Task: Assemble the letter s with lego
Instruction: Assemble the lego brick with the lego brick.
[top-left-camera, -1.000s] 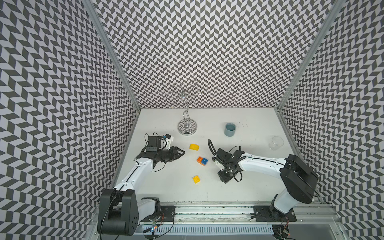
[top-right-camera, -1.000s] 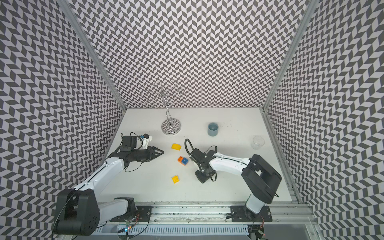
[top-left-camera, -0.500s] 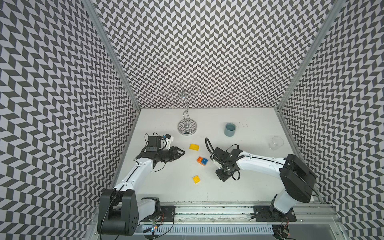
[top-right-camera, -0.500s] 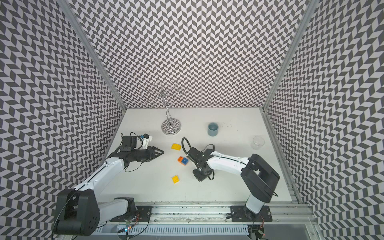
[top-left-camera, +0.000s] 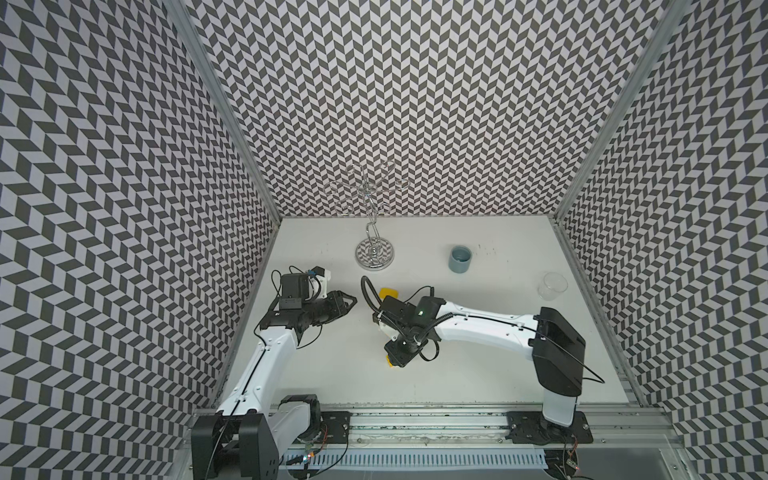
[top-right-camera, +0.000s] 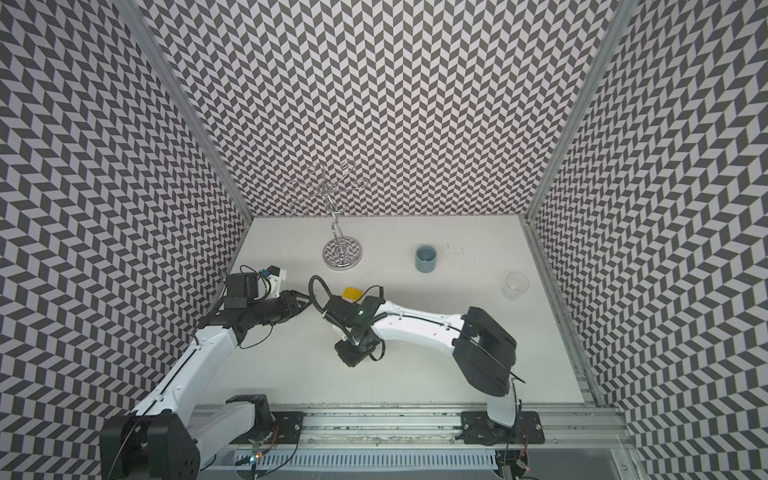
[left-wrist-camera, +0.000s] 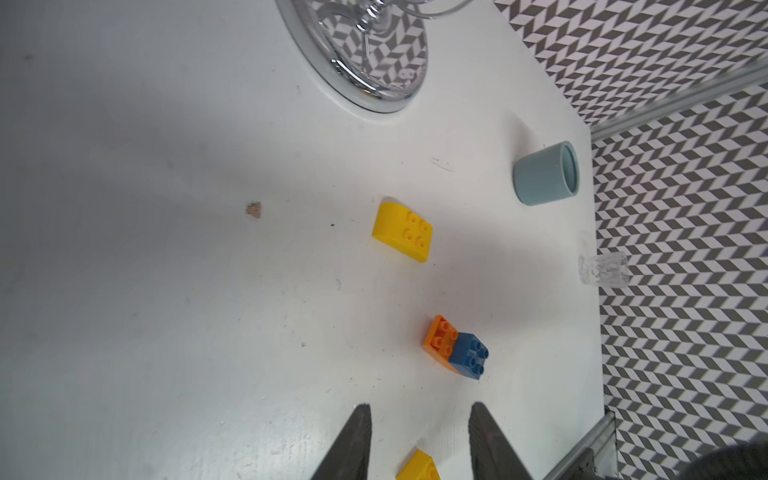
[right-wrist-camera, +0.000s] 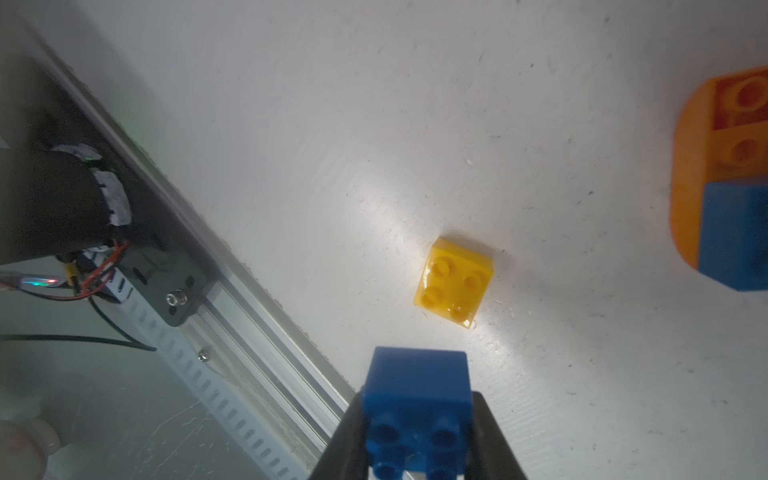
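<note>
**Top views.** Bench (top-left-camera: 478, 374): white, walled by chevron-patterned panels. Toward the back are listed a wire stand (top-left-camera: 375, 253) on a round mirrored base, a grey cup (top-left-camera: 460, 259) standing upright, and a clear glass (top-left-camera: 552, 286) near the right wall. All three are well apart from the bricks. In both top views the right arm (top-left-camera: 478, 328) is stretched across the middle of the bench. Its wrist and cables cover part of the curved yellow brick (top-right-camera: 351, 293). The right tool (top-left-camera: 395, 358) is pointed down at the bench, and a sliver of the small yellow brick (top-left-camera: 390, 364) is shown at its edge. The left tool (top-left-camera: 348, 300) is held near the left wall, pointing toward the middle.

**Left wrist view.** The fingers (left-wrist-camera: 353, 444) are dark and tapered. They are set apart, released, with nothing grasped. On the bench beyond them, the small yellow brick (left-wrist-camera: 417, 467) is partly cropped. The orange brick (left-wrist-camera: 438, 340) carries the mounted blue brick (left-wrist-camera: 469, 355) on one half, with four orange studs bare. The curved yellow brick (left-wrist-camera: 403, 232) lies studs up, with four studs at one end and a smooth slope at the other. The stand base, cup and glass are seen farther off.

**Right wrist view.** The right tool (right-wrist-camera: 417, 415) is clenched on the gripped blue brick (right-wrist-camera: 415, 390), which is square with its studs toward the camera. The small yellow brick (right-wrist-camera: 455, 282) is glossy and four-studded. It lies free on the bench just beyond, apart from the blue one. The orange brick with its blue brick is cropped at the edge. The front rail (right-wrist-camera: 232, 299) is recorded to one side.
</note>
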